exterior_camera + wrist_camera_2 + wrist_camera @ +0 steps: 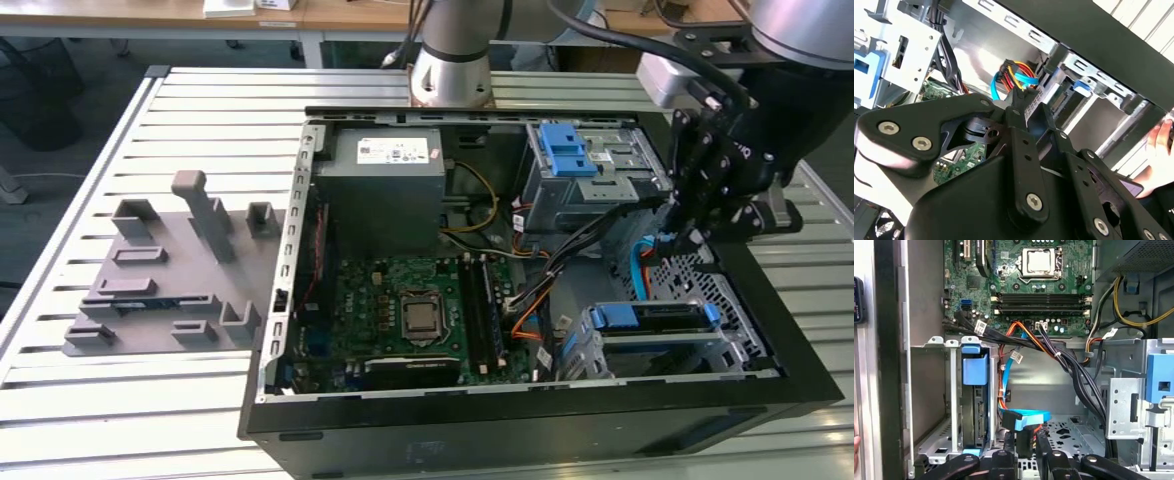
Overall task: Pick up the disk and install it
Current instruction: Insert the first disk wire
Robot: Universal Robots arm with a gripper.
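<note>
The disk [650,318] sits in its blue carrier inside the lower grey drive cage [667,350], at the front of the open computer case toward the exterior view's right. In the first wrist view the disk [974,410] stands on edge in that cage, blue handle on top. My black gripper [686,240] hangs inside the case beside the cage, apart from the disk. In both wrist views the gripper [1024,452] [1021,101] is shut on a cable connector [1024,437] with a blue flat cable and orange-yellow wires [1016,72].
The motherboard [407,310] lies on the case floor. A grey power-supply box [387,170] and an upper cage with blue latches [581,150] stand at the back. Cable bundles [1074,370] cross the middle. A grey fixture [167,270] lies on the slatted table. A hand [1159,145] is outside the case wall.
</note>
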